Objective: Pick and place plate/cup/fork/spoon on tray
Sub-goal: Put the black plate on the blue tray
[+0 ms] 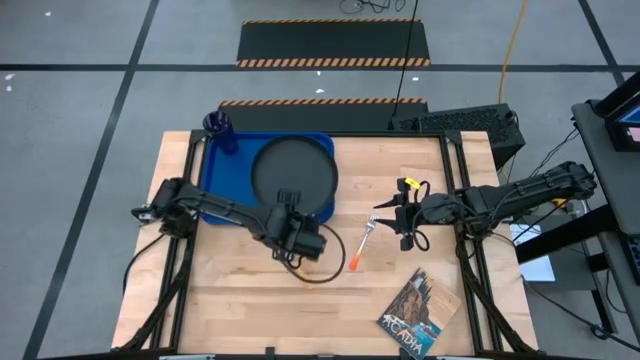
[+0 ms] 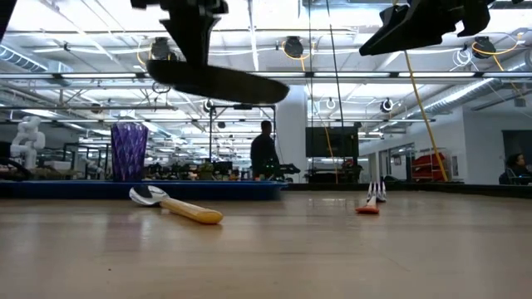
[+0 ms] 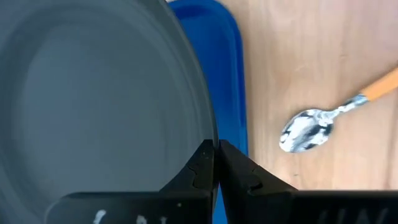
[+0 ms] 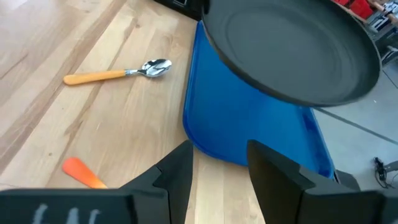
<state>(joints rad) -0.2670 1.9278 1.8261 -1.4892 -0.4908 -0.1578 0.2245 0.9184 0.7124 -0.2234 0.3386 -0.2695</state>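
The black plate [image 1: 293, 168] hangs above the blue tray [image 1: 215, 175], which lies at the table's far left. My left gripper [image 1: 290, 197] is shut on the plate's near rim. The purple cup [image 1: 222, 130] stands upright in the tray's far left corner. The spoon [image 4: 118, 73] lies on the wood just near of the tray; in the high view my left arm hides it. The fork [image 1: 365, 240] lies on the wood at the middle, its orange handle toward the near edge. My right gripper [image 1: 402, 213] is open and empty, to the right of the fork. My left gripper pinches the plate's rim [image 3: 210, 144] between its two shut fingers, on the plate's near side. The fingers come from the near side, slanting down. The plate [image 2: 218, 81] is lifted clear above the tray, about level.
A book [image 1: 418, 315] lies near the table's near right corner. A dark cable loop [image 1: 318, 270] hangs below my left wrist. Bare wood shows between the tray [image 4: 249, 124] and the fork handle [image 4: 84, 171]. A person [image 2: 264, 154] stands in the room behind.
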